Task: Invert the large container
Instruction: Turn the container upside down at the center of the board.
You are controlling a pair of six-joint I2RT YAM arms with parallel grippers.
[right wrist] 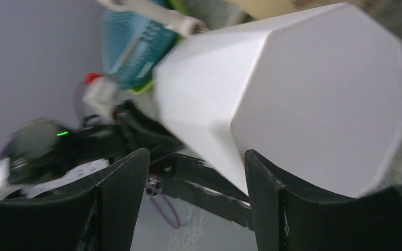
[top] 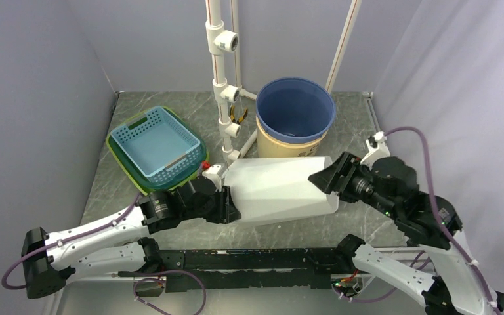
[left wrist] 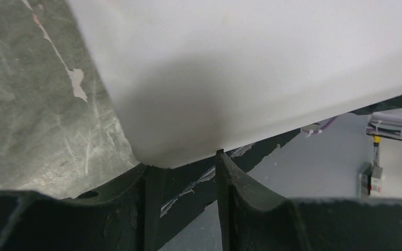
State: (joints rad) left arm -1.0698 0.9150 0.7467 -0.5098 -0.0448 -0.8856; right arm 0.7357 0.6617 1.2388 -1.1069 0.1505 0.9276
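The large container (top: 279, 187) is a white octagonal tub lying on its side at the table's near edge, between my two grippers. My left gripper (top: 228, 205) is at its left end. In the left wrist view the fingers (left wrist: 181, 159) stand apart, and their tips touch the container's end edge (left wrist: 251, 68) with nothing between them. My right gripper (top: 318, 178) is at the container's right end. In the right wrist view it (right wrist: 196, 152) is open, and the closed octagonal base (right wrist: 319, 94) sits just beyond the right finger.
A blue bucket (top: 295, 108) on a tan base stands behind the container. A teal basket (top: 157, 144) sits in a green tray at the back left. A white pipe stand (top: 223, 98) rises in the middle. A black rail (top: 256, 259) runs along the near edge, and walls enclose the table.
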